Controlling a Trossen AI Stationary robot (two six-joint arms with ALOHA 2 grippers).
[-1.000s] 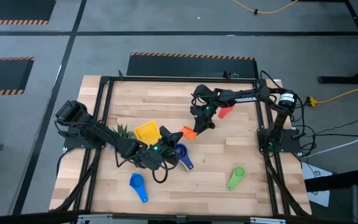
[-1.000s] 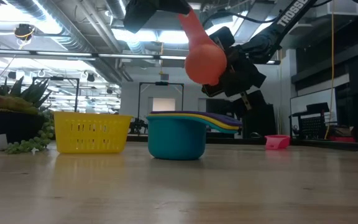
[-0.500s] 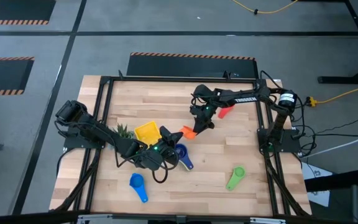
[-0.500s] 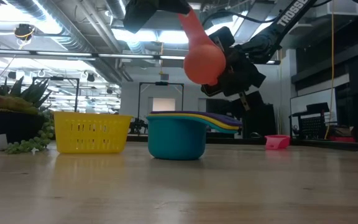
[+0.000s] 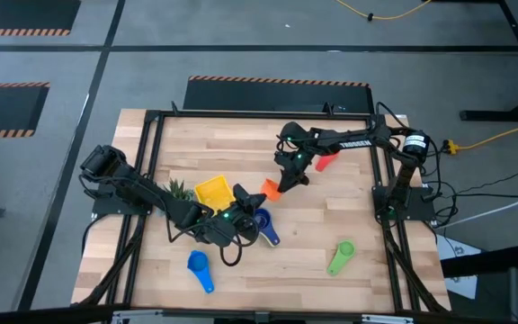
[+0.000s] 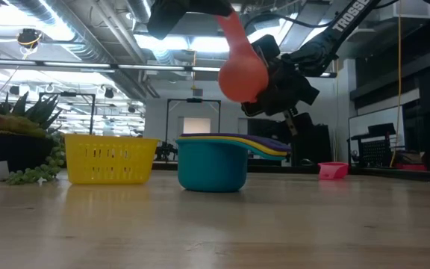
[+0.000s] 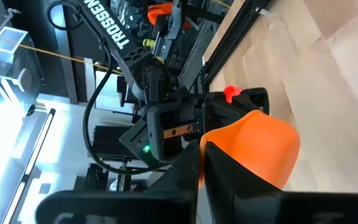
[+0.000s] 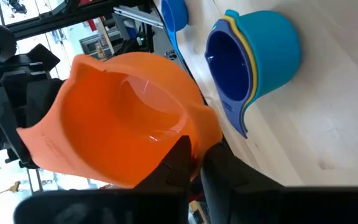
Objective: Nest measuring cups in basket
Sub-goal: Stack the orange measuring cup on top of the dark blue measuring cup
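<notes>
Orange cup held between both grippers, mid-table.

My left gripper point(image 5: 241, 200) and right gripper point(image 5: 281, 183) both clamp the orange cup point(image 5: 272, 189); the nested stack point(image 5: 261, 221) sits just nearer, the basket point(image 5: 212, 193) left.

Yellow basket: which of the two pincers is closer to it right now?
Left. The left pincer is just beside the yellow basket, gripping the orange cup. The right pincer grips that cup's other side, farther from the basket.
</notes>
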